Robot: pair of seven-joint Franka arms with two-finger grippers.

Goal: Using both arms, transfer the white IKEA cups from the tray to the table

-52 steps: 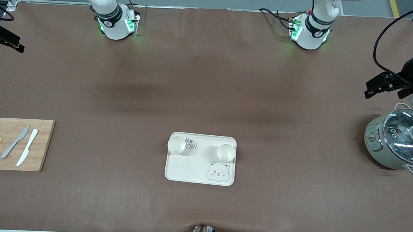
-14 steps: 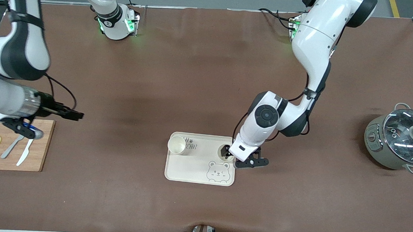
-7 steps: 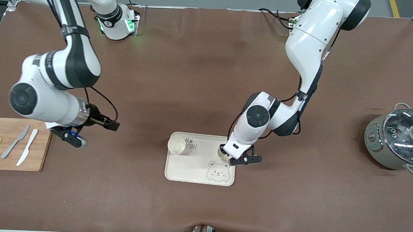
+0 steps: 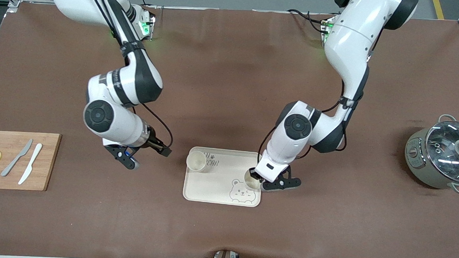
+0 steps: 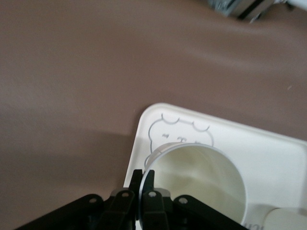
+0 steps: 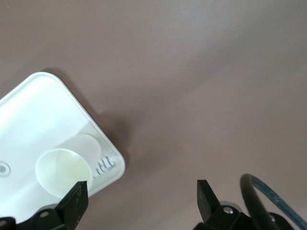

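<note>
Left gripper (image 4: pixel 255 178) pinches the rim of one white cup (image 4: pixel 251 181), fingers together on its wall, over the tray's (image 4: pixel 209 191) bear print, seemingly lifted; right gripper (image 4: pixel 148 156) hangs wide apart over bare table beside the tray; second cup (image 4: pixel 196 161) stands on the tray's corner toward the right arm's end.

My left end effector (image 4: pixel 255 177) covers part of the cup (image 4: pixel 251 181) under it; my right wrist view takes in the other cup (image 6: pixel 62 173), including its base.
</note>
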